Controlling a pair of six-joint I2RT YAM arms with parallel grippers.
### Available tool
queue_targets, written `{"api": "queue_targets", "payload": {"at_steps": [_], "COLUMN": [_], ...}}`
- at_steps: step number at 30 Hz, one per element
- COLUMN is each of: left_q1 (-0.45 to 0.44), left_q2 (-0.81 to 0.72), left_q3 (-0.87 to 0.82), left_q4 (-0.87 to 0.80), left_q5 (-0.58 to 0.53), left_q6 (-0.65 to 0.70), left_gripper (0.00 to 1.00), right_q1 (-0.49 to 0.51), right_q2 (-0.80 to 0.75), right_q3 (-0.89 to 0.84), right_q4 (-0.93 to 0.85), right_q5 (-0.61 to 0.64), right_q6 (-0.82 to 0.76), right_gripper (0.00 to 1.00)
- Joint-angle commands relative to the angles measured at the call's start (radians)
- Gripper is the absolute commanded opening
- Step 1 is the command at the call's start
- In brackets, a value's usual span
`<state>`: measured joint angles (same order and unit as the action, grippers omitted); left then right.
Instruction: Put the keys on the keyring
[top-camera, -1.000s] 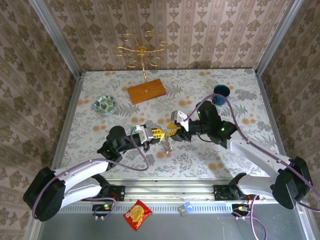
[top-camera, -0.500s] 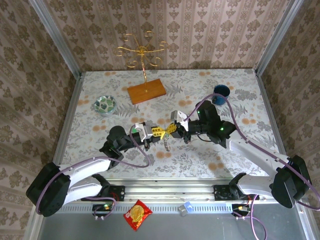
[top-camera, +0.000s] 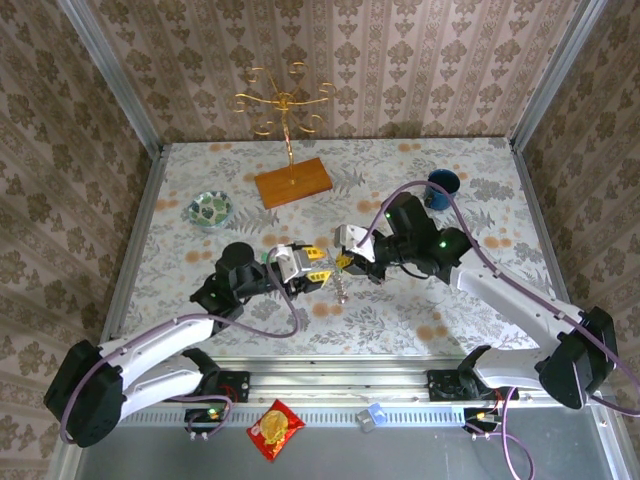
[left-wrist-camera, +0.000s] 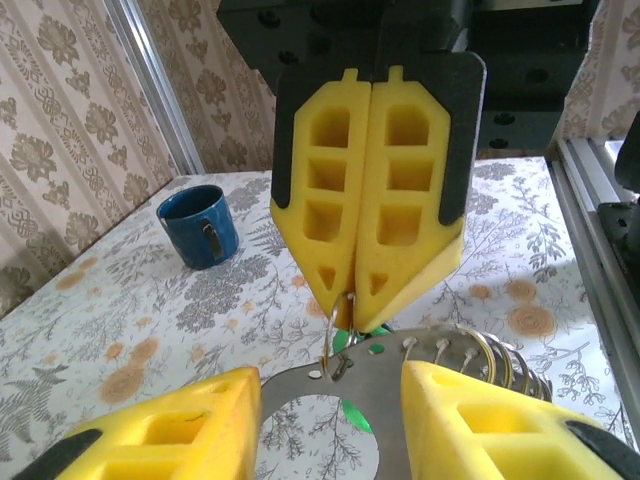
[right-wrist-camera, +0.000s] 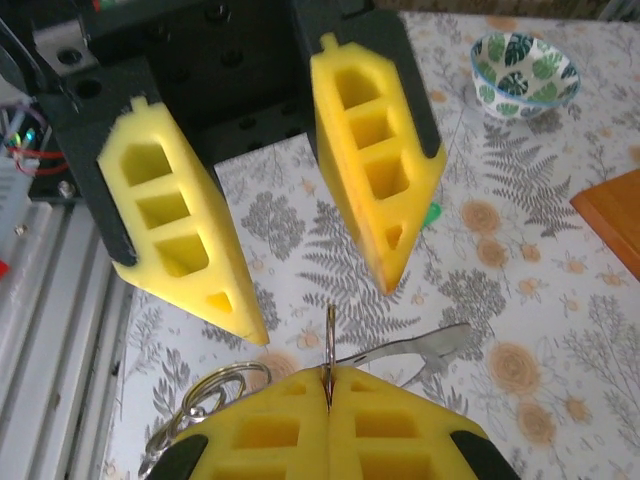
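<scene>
Tabletop (top-camera: 400, 320) centre: right fingers (left-wrist-camera: 410, 170) pinch keyring (left-wrist-camera: 380, 380), left fingers (right-wrist-camera: 375, 160) parted (walls (top-camera: 400, 60) far).

Left gripper (right-wrist-camera: 318, 308), right gripper (left-wrist-camera: 352, 305) yellow; keyring (left-wrist-camera: 375, 375) silver-grey; cup (left-wrist-camera: 200, 225) blue; bowl (right-wrist-camera: 524, 62) green-leaf print; bench (top-camera: 400, 320) grey floral, orange blooms.

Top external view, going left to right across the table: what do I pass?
Small leaf-patterned bowl → orange wooden base of the gold wire stand → right gripper, shut on a thin metal ring → dark blue mug.
</scene>
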<state>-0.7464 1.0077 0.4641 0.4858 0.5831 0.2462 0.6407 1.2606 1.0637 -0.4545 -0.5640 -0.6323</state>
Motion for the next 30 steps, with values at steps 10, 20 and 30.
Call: {"api": "queue_targets", "payload": {"at_steps": [10, 20, 30], "left_q1": [-0.005, -0.005, -0.005], "left_q2": [0.017, 0.026, 0.027], "left_q3": [0.098, 0.122, 0.120], "left_q4": [-0.202, -0.225, -0.235], "left_q5": [0.017, 0.032, 0.047], "left_q6": [0.128, 0.141, 0.147], "left_gripper": [0.40, 0.28, 0.00], "right_q1": [0.061, 0.113, 0.073], "right_q2": [0.057, 0.091, 0.021], "right_q3": [0.131, 0.176, 0.087], "right_q4": [-0.168, -0.200, -0.055], "right_q5": [0.097, 0.157, 0.071], "right_q6": [-0.119, -0.151, -0.038], "right_gripper": [0.00, 0.00, 0.20]}}
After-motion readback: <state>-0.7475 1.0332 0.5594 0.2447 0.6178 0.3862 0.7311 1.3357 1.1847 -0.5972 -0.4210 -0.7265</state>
